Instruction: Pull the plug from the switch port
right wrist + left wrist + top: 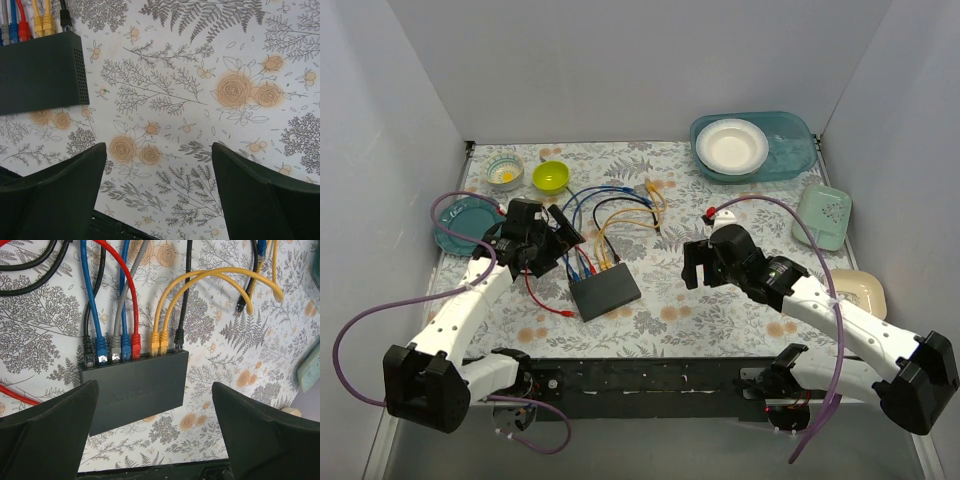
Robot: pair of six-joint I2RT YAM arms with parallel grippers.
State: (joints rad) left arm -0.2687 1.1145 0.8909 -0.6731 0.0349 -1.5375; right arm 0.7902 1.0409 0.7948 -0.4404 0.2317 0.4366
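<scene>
The flat black switch (606, 289) lies on the flowered cloth in the middle. In the left wrist view the switch (137, 390) has several plugs in a row along its far edge: black, blue, grey, blue, red (135, 344), two yellow (159, 343) and black. My left gripper (556, 243) hangs open and empty over the cables just behind the switch; the switch shows between its fingers (47, 432). My right gripper (695, 262) is open and empty to the right of the switch, over bare cloth. The switch's right end (42, 75) shows in the right wrist view.
Loose cables (620, 205) loop behind the switch. A red cable end (563, 313) lies left of the switch. A teal plate (460, 222), a small patterned bowl (504, 171) and a green bowl (550, 177) stand at left. A teal tray with a white bowl (732, 146), a green dish (822, 215) and a cream dish (860, 290) stand at right.
</scene>
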